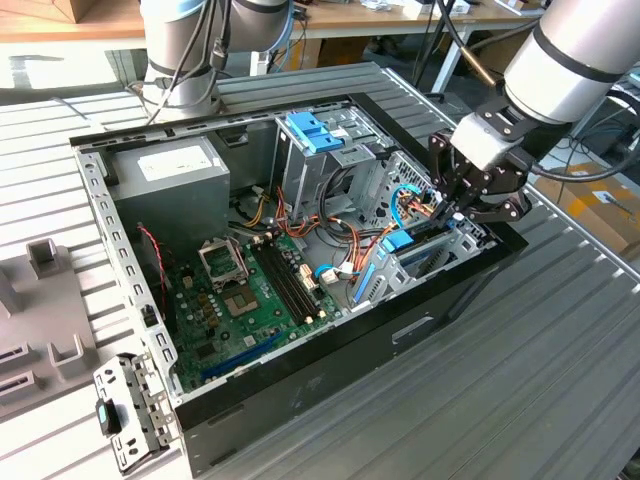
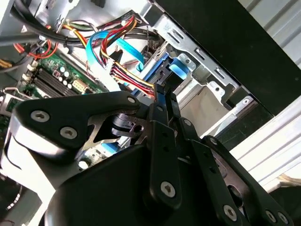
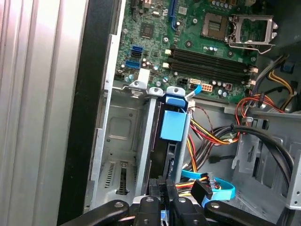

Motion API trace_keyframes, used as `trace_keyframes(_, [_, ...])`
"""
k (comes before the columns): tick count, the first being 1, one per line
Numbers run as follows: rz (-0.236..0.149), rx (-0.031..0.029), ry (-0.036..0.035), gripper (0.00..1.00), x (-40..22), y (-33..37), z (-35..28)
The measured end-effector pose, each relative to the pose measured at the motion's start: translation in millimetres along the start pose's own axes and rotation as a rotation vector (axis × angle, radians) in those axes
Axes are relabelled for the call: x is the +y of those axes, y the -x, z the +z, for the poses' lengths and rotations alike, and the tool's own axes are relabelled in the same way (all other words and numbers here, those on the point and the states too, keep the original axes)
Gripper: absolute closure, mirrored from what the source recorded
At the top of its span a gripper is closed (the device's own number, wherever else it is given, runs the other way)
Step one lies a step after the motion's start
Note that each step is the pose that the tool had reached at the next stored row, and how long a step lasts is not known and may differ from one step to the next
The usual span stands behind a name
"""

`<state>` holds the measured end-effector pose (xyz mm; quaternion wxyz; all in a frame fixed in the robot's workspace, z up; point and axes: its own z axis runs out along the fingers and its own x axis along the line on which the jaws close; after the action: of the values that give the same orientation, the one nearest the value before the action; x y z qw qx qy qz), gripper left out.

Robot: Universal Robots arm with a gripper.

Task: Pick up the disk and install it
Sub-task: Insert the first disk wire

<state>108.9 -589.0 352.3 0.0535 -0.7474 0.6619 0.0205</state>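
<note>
- On the ribbed grey table (image 1: 560, 330) lies the open computer case (image 1: 300, 395), its side panel off, with the arm (image 1: 580, 50) reaching in over the corner at the exterior view's right.
- Inside the case sit the grey power supply (image 1: 165, 185), the green motherboard (image 1: 260, 300) and a metal drive cage (image 1: 330, 160) topped by a paler blue tray (image 1: 312, 130); loose coloured cables (image 1: 340, 240) run between them.
- At that corner stands the drive bay (image 3: 120, 141), a bare metal frame against the case wall.
- The disk (image 3: 173, 126) stands on edge in this bay, its blue rail (image 2: 175, 69) and tab uppermost in both wrist views, so it looks well into its slot.
- Whether it is fully seated I cannot say; the lower part is hidden by the bay frame.
- The gripper (image 2: 164, 96) is down at the disk's upper edge, its black fingers (image 2: 160, 101) drawn close together on the rail, apparently clamped on it.
- Judged so, pickup is done and installing is nearly complete; release and perhaps a last press remain.
- A flat blue data cable (image 3: 214, 188) lies just beside the gripper, not plugged into the disk as far as shows.
</note>
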Motion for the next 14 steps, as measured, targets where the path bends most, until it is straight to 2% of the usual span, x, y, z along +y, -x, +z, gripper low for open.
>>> trace_keyframes(5, [0.069,0.0038,-0.0069,0.83,0.6,0.6,3.5])
trace_keyframes(8, [0.078,0.0041,-0.0080,0.83,4.5,2.5,4.7])
trace_keyframes(14, [0.077,0.0040,-0.0078,0.83,3.3,11.6,6.9])
